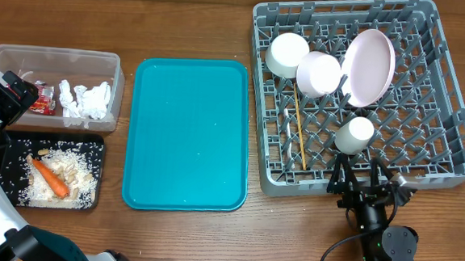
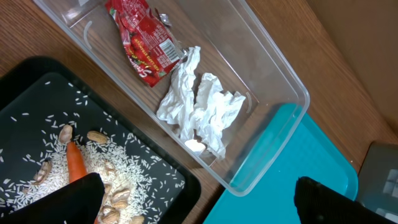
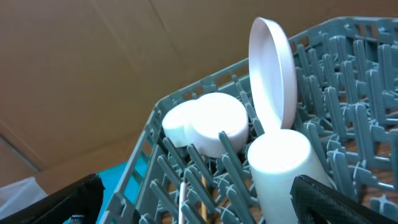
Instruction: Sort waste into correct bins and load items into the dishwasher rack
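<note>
Left hand (image 2: 198, 202) hangs open by the clear tub (image 1: 55, 55) of wrapper (image 2: 144, 46) and tissue (image 2: 202, 106) at frame left, right hand (image 1: 361, 177) open at the grey rack (image 1: 294, 181)'s lower edge.

A solid teal serving tray (image 1: 188, 136) lies on a brown wood-grain table (image 1: 190, 23). Right of the serving tray, a grey dishwasher rack (image 1: 294, 183) with a lattice floor holds a white plate (image 1: 370, 68), two white bowls (image 1: 287, 54), a white cup (image 1: 353, 134) and pale tan chopsticks (image 1: 299, 130). Left of the serving tray, a clear tub (image 1: 59, 52) holds a red snack wrapper (image 2: 144, 43) with white print and a crumpled white tissue (image 2: 202, 102). A black tray (image 1: 90, 144) carries an orange carrot (image 1: 52, 178) amid white rice grains (image 1: 75, 186).
</note>
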Action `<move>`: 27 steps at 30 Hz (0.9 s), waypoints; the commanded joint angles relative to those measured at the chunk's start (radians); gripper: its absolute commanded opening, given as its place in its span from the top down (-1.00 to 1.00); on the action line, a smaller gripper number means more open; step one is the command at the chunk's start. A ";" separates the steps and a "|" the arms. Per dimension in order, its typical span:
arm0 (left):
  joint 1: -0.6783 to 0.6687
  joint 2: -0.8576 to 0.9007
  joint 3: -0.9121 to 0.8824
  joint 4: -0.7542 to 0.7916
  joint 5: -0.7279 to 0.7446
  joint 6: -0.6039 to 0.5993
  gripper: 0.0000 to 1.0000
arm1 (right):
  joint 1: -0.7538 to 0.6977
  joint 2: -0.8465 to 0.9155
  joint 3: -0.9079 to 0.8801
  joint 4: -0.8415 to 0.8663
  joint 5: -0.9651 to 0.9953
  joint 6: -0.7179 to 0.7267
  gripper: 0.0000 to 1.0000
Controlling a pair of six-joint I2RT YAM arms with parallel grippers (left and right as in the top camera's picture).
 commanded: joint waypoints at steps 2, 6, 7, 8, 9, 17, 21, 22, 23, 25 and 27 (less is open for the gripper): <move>0.000 0.001 0.023 0.001 -0.007 -0.006 -1.00 | -0.008 -0.012 -0.011 0.003 -0.003 -0.003 -1.00; 0.000 0.001 0.023 0.001 -0.007 -0.005 -1.00 | -0.008 -0.012 -0.011 0.003 -0.038 -0.209 -1.00; 0.000 0.001 0.023 0.001 -0.007 -0.006 -1.00 | -0.008 -0.012 -0.011 0.003 -0.060 -0.288 -1.00; 0.000 0.001 0.023 0.001 -0.007 -0.006 -1.00 | -0.008 -0.012 -0.011 0.004 -0.070 -0.352 -1.00; 0.000 0.001 0.023 0.001 -0.007 -0.006 -1.00 | -0.008 -0.012 -0.011 0.004 -0.073 -0.408 -1.00; 0.000 0.001 0.023 0.001 -0.007 -0.005 -1.00 | -0.008 -0.012 -0.011 0.004 -0.073 -0.531 -1.00; 0.000 0.001 0.023 0.001 -0.007 -0.005 -1.00 | -0.008 -0.012 -0.011 0.004 -0.073 -0.531 -1.00; 0.000 0.001 0.023 0.001 -0.007 -0.005 -1.00 | -0.008 -0.012 -0.011 0.004 -0.073 -0.529 -1.00; 0.000 0.001 0.023 0.001 -0.007 -0.005 -1.00 | -0.008 -0.012 -0.011 0.004 -0.073 -0.529 -1.00; 0.000 0.001 0.023 0.001 -0.007 -0.005 -1.00 | -0.008 -0.012 -0.011 0.004 -0.072 -0.529 -1.00; 0.000 0.001 0.023 0.001 -0.007 -0.005 -1.00 | -0.008 -0.012 -0.011 0.004 -0.072 -0.529 -1.00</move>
